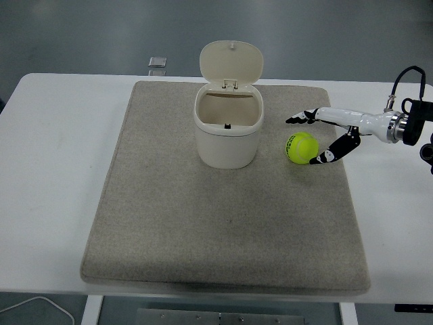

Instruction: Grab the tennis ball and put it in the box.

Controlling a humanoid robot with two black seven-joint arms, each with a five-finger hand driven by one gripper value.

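Nearest you, the grey mat (223,223) covers most of the white counter (54,169). Toward the counter's right edge, your right hand (312,139) is spread, fingers either side of the tennis ball (302,147), lower fingertip touching it. Just left stands the box (226,125), lid up.

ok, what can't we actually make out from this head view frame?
- Bin inside: its front wall hides the bottom, so contents unknown.
- Right robot hand: whether a fingertip touches the tennis ball is too small to tell; wrist and arm cut off by the right edge.
- Left arm: out of frame.
- Small object at the table's far edge: too small to identify.
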